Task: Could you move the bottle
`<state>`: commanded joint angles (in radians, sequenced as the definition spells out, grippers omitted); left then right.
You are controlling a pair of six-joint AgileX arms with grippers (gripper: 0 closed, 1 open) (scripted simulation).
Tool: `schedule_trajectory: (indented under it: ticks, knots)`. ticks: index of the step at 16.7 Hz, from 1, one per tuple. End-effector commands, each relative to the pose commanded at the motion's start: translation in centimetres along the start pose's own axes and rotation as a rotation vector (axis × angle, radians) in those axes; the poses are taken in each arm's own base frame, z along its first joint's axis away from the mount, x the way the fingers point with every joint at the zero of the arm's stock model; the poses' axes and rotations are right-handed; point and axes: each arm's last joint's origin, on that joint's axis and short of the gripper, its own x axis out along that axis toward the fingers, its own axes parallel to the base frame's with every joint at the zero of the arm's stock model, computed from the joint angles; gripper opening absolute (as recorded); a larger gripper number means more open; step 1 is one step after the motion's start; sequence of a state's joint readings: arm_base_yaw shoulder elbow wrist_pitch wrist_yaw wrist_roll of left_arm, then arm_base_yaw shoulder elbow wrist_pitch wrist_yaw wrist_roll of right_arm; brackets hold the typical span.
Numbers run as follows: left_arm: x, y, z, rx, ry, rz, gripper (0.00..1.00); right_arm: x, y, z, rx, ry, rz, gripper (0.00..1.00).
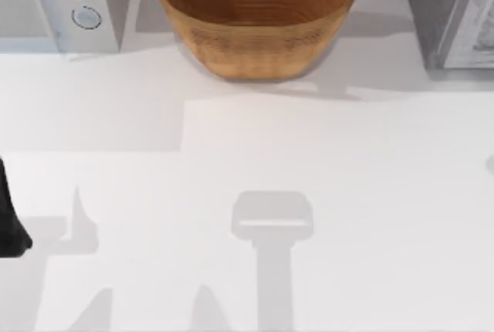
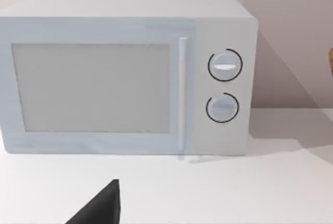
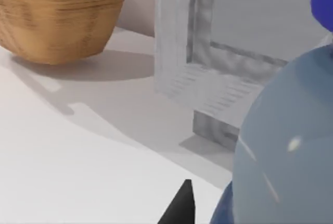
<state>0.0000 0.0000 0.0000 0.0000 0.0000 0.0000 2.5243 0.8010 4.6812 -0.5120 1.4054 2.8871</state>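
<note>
The bottle (image 3: 283, 146) looms very close in the right wrist view: a clear bluish body, a blue cap (image 3: 325, 0) and a strip of blue label (image 3: 223, 214). A black tip of my right gripper (image 3: 181, 206) shows right beside the bottle's body; whether it touches the bottle I cannot tell. My left arm (image 1: 11, 216) is a dark shape at the table's left edge in the top view. A black tip of my left gripper (image 2: 103, 206) hangs over the white table, facing the microwave.
A large wicker bowl (image 1: 256, 17) stands at the back centre. A white microwave (image 1: 62, 4) sits at the back left, and a grey appliance (image 1: 451, 11) at the back right, close to the bottle. Arm shadows fall across the white tabletop (image 1: 347, 193).
</note>
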Motion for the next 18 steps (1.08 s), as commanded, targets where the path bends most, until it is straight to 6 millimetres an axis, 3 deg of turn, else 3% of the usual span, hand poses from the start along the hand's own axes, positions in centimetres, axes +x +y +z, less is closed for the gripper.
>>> schedule_trajectory:
  ticks: [4,9,18]
  knots:
    - [0.0,0.0,0.0,0.000,0.000,0.000,1.00,1.5,0.1,-1.0,-0.003,-0.007,-0.006,0.00]
    - [0.0,0.0,0.0,0.000,0.000,0.000,1.00,1.6,0.2,-1.1,-0.003,-0.007,-0.007,0.00]
    - [0.0,0.0,0.0,0.000,0.000,0.000,1.00,1.6,0.2,-1.1,-0.003,-0.007,-0.007,0.68]
